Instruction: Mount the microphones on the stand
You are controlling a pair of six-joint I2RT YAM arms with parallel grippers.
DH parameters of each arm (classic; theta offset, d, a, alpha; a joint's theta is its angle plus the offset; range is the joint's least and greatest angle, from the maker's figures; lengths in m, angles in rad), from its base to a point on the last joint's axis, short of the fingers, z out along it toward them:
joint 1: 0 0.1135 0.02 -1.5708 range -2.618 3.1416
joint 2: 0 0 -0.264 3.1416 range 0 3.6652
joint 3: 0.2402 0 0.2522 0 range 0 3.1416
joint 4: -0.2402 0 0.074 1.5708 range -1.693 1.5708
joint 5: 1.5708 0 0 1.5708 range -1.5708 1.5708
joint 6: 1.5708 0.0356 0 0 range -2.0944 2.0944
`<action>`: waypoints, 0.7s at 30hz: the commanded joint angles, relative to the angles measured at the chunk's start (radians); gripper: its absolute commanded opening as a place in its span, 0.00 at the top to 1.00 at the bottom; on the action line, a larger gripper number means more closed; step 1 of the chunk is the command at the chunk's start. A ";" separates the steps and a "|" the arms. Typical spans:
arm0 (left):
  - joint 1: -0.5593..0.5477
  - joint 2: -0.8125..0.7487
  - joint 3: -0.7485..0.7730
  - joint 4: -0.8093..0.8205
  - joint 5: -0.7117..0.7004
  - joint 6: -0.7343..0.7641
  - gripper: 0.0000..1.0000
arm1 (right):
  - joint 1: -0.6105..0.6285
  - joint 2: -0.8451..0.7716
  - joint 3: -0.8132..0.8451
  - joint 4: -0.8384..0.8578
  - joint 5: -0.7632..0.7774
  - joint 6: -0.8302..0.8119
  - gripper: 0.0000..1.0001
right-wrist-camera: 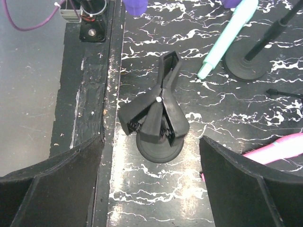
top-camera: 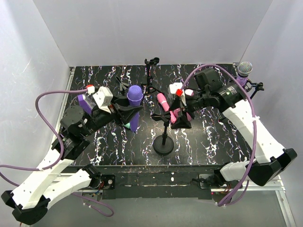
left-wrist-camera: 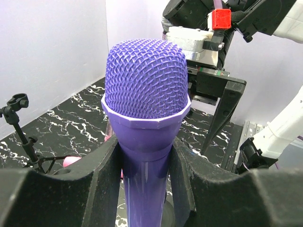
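Note:
My left gripper (top-camera: 124, 109) is shut on the plain purple microphone (top-camera: 134, 96) and holds it upright above the table; in the left wrist view the fingers (left-wrist-camera: 90, 184) clamp its handle below the mesh head (left-wrist-camera: 144, 80). The mint green microphone (top-camera: 128, 124) lies behind and below it, and shows in the right wrist view (right-wrist-camera: 227, 35). The pink microphone (top-camera: 163, 100) lies on the table (right-wrist-camera: 277, 150). My right gripper (top-camera: 177, 115) is open and empty above the black stand's clip (right-wrist-camera: 156, 111), over its round base (top-camera: 163, 145). The glittery purple microphone (top-camera: 245, 71) sits on a stand at the back right.
A thin black stand (top-camera: 151, 71) stands at the back middle, also in the left wrist view (left-wrist-camera: 19, 125). Another stand base (right-wrist-camera: 246, 64) is beside the mint microphone. A purple block (top-camera: 85, 102) sits by my left arm. The table's near edge (right-wrist-camera: 111, 94) runs close to the stand.

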 commanded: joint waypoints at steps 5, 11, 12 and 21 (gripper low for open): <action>-0.001 -0.054 -0.048 0.048 -0.004 -0.029 1.00 | 0.054 0.029 0.055 0.055 0.026 0.071 0.09; -0.001 -0.039 -0.076 0.105 0.005 -0.065 1.00 | 0.083 0.058 0.072 0.078 0.056 0.106 0.08; -0.001 -0.036 -0.082 0.144 0.007 -0.072 1.00 | 0.088 0.059 0.069 0.083 0.057 0.109 0.08; -0.002 -0.008 -0.145 0.281 -0.005 -0.112 1.00 | 0.113 0.046 0.023 0.116 0.082 0.122 0.27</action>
